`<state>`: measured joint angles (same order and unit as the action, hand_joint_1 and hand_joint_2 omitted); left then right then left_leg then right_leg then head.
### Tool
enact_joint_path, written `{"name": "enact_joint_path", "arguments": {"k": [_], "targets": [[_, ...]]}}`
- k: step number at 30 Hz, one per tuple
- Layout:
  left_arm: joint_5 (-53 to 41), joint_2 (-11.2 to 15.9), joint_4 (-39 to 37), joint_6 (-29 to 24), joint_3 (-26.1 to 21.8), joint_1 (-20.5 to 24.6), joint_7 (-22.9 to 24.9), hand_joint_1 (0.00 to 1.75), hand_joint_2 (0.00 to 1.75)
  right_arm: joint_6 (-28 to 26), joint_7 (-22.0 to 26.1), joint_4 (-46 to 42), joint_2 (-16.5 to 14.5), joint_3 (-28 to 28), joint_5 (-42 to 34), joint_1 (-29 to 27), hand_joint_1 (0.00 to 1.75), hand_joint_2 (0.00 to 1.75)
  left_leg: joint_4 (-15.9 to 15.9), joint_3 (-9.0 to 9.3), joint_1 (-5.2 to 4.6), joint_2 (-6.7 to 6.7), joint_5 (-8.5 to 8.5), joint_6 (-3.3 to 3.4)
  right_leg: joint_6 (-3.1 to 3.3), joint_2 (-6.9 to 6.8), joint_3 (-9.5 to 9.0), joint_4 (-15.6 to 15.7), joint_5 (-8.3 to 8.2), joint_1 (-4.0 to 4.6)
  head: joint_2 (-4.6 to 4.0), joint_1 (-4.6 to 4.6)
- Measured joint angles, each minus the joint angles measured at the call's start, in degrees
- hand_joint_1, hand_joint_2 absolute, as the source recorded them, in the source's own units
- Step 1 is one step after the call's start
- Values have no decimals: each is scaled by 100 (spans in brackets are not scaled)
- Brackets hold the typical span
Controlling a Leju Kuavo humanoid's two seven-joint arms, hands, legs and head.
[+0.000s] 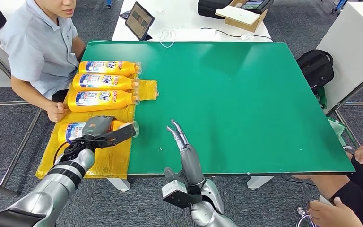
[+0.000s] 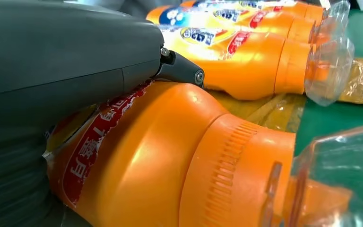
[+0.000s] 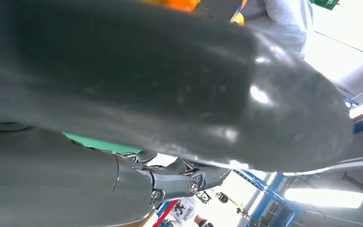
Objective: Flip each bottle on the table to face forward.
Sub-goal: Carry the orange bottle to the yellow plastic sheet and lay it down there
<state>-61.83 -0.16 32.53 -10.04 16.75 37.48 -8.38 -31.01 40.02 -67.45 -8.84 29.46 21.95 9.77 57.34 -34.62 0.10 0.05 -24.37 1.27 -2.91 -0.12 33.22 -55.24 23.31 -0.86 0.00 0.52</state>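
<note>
Four orange bottles with blue-and-red labels lie side by side on a yellow plastic sheet (image 1: 104, 163) at the left of the green table (image 1: 246, 104), clear caps pointing right. My left hand (image 1: 101, 130) grips the nearest bottle (image 1: 71, 132) from above, its fingers curling across the body. In the left wrist view the index finger lies over that bottle (image 2: 170, 156), with a neighbouring bottle (image 2: 246, 66) behind. The other three bottles (image 1: 108, 67) (image 1: 103, 81) (image 1: 99, 98) show their labels. My right hand (image 1: 179, 135) hovers at the table's front middle, fingers straight and holding nothing; it looms dark in its wrist view (image 3: 146, 85).
A person in a light blue shirt (image 1: 40, 47) sits at the left with a fist (image 1: 56, 112) by the sheet's edge. Another person's hands (image 1: 333, 210) are at the lower right. A tablet (image 1: 139, 20), a box (image 1: 241, 16) and a black bag (image 1: 316, 66) lie beyond the table.
</note>
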Motion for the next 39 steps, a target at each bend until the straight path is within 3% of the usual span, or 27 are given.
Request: {"name": "enact_joint_path", "arguments": {"k": [1, 2, 4, 11, 17, 23, 27, 33, 39], "targets": [[61, -7, -54, 105, 1, 33, -68, 33, 175, 4, 0, 8, 1, 11, -25, 11, 0, 0, 0, 1, 0, -5, 0, 0, 0, -4, -2, 0, 0, 0, 0, 0], [145, -13, -104, 244, 1, 64, -158, 14, 175, 6, 0, 19, 1, 25, -58, 24, 0, 0, -1, 3, 0, -10, 0, 0, 0, -8, -5, 0, 1, -1, 0, 0], [370, -32, -187, 565, -2, 91, -372, 0, 175, -8, 0, 44, 7, 67, -144, 52, 0, 0, -1, 5, 0, -16, 0, 0, 1, -13, -10, 0, 2, -1, 0, 0], [1734, -180, -246, 1580, -300, 50, -1249, 0, 175, -116, 0, 135, 64, 261, -406, 154, 0, 0, -1, 22, -4, -37, 2, 3, 0, -35, -33, 1, 3, -8, 0, 1], [2953, -385, 86, 2209, -683, -267, -1549, 0, 175, -297, 0, 197, 120, 414, -555, 205, 0, 0, -1, 27, -5, -36, 5, 6, -1, -38, -38, 2, 2, -9, 0, -1], [4073, -717, 1122, 1973, -932, -1042, -1761, 0, 175, -563, 0, 189, 185, 466, -576, 156, 0, 0, 1, 17, -7, -28, 5, 7, -2, -34, -25, 2, 1, -9, 0, -1], [4354, -936, 1897, 1611, -963, -1535, -1766, 0, 175, -657, 0, 126, 232, 464, -557, 74, 0, 175, 1, -2, -7, -27, 4, 6, -2, -31, -6, 2, 1, -9, 0, -1], [5598, -1286, 3783, -216, -879, -2541, -2233, 0, 175, -872, 1, -641, 93, 64, -2, -530, 0, 175, 0, -18, -5, -25, -2, 4, -3, -26, 12, 2, 8, -7, 0, -1], [6120, -1361, 5070, -808, -675, -3276, -2282, 0, 175, -881, 2, -1528, -142, -481, 297, -1138, 0, 175, -2, -25, -4, -26, -6, 2, -11, -26, 19, 3, 17, -6, 0, -1]]}}
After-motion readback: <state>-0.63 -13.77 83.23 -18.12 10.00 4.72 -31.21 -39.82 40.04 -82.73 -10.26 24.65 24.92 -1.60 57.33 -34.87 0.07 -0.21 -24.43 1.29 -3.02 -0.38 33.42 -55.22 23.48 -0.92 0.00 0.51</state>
